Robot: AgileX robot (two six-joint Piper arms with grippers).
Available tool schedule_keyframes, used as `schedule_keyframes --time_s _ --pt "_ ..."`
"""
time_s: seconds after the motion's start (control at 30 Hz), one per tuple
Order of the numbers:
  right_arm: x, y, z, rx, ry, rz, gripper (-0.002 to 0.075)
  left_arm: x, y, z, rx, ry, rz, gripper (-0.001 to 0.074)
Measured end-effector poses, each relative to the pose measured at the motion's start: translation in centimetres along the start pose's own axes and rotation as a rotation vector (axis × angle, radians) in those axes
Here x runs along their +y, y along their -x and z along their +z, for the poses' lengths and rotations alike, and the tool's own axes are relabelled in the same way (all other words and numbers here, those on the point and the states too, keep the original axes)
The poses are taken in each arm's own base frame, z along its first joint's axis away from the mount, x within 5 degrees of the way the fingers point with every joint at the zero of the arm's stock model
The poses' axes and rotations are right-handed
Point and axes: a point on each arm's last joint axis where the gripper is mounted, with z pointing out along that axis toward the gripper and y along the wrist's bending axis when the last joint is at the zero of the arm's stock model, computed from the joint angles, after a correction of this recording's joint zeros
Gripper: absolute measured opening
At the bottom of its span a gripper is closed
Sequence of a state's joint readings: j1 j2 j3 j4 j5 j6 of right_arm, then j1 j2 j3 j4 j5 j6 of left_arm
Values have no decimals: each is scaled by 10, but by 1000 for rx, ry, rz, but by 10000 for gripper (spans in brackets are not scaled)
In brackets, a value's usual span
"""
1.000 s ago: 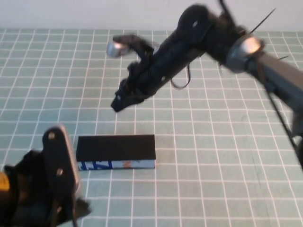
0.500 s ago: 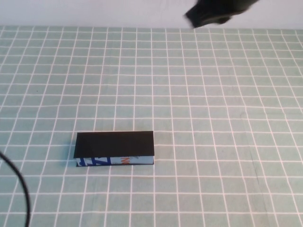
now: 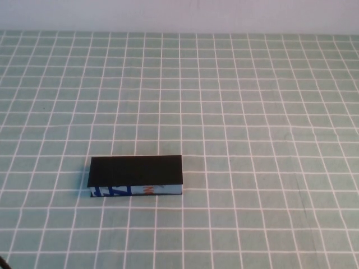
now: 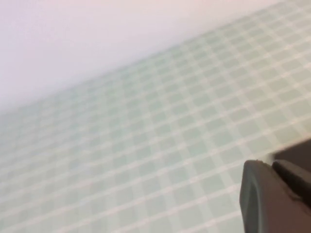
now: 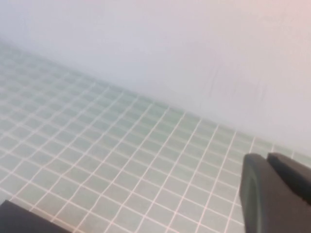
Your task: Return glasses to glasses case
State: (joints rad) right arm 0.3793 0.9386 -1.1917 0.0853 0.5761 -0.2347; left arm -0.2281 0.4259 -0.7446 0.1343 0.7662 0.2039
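The glasses case lies flat on the green grid mat, left of centre in the high view. Its black lid is down and its light front edge with blue and orange print faces me. The glasses are hidden from every view. Neither arm shows in the high view. In the left wrist view my left gripper sits with its fingers together, above the mat and holding nothing. In the right wrist view my right gripper is also shut and empty above the mat. A dark corner at that view's edge may be the case.
The green grid mat covers the whole table up to a pale wall at the back. A bit of black cable shows at the near left corner.
Both arms have left the high view: the right arm lifted up and away from above the case, and the left arm drew back off the near left. The case has not moved.
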Motion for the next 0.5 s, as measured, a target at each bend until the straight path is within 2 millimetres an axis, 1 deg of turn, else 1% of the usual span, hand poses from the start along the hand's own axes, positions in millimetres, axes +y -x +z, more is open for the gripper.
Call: schedule_keyframes --time_s 0.07,0.13,0.23,0.27,0.33,0.43,0.5 --pt "3 -23 -21 -68 -16 8 -11 -8 -7 5 8 -61 -30 2" --pt "7 -51 -42 -120 -28 19 -11 -18 -14 12 12 -137 -51 1" --pt "13 -92 -65 -147 -31 30 -11 -30 -23 20 -6 -227 -77 1" --pt "15 -102 -72 -159 -28 36 -11 -33 -24 22 -17 -247 -92 2" --pt "19 -127 -80 -142 -15 52 -11 -37 -27 26 -37 -271 -122 2" --pt "24 -157 -86 -88 8 69 -11 -39 -29 29 -62 -282 -148 1" --pt "27 -171 -89 -62 18 69 -11 -40 -29 30 -73 -289 -151 2"
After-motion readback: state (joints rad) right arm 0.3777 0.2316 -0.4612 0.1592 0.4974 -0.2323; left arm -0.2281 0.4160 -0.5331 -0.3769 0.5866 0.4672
